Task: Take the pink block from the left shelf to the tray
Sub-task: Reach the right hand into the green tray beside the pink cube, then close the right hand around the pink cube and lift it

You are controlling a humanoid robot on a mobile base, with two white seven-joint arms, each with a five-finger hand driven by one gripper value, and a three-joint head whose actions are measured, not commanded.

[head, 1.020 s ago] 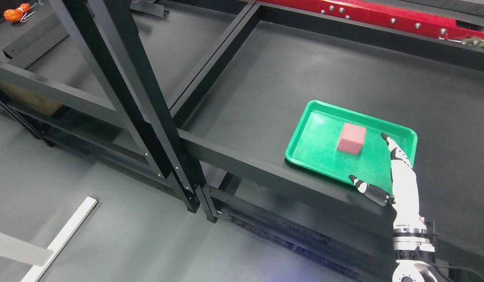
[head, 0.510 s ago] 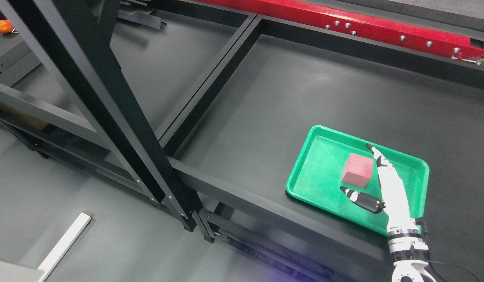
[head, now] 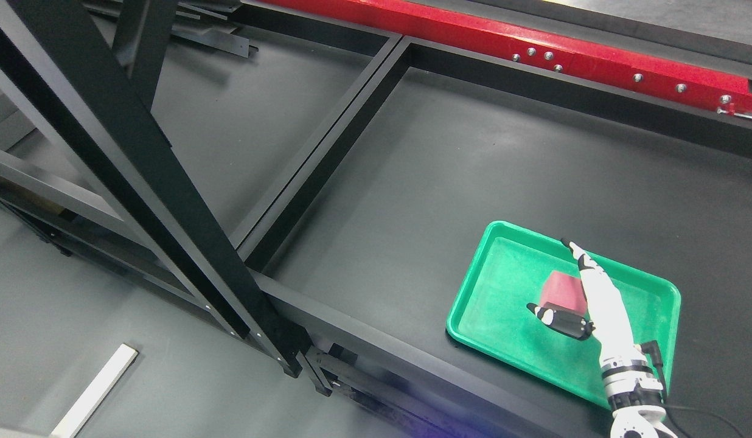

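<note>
A pink block (head: pixel 560 289) sits inside the green tray (head: pixel 497 286) on the dark shelf surface at the lower right. My right hand (head: pixel 549 277) comes up from the bottom right edge and reaches over the tray. Its straight fingers (head: pixel 586 267) lie along the block's right side. Its thumb (head: pixel 552 316) sits at the block's near face, so the block lies between thumb and fingers. The fingers are spread, not curled round it. The block's right part is hidden behind the hand. My left arm does not show.
Black shelf posts (head: pixel 139 170) run diagonally across the left half. A black divider frame (head: pixel 327 140) separates the left shelf bay from the right one. A red beam (head: pixel 534 42) runs along the back. A white strip (head: pixel 93 392) lies on the floor at lower left.
The camera has shifted, moving the whole scene down. My right hand has moved left from beside the block until its thumb and fingers flank it.
</note>
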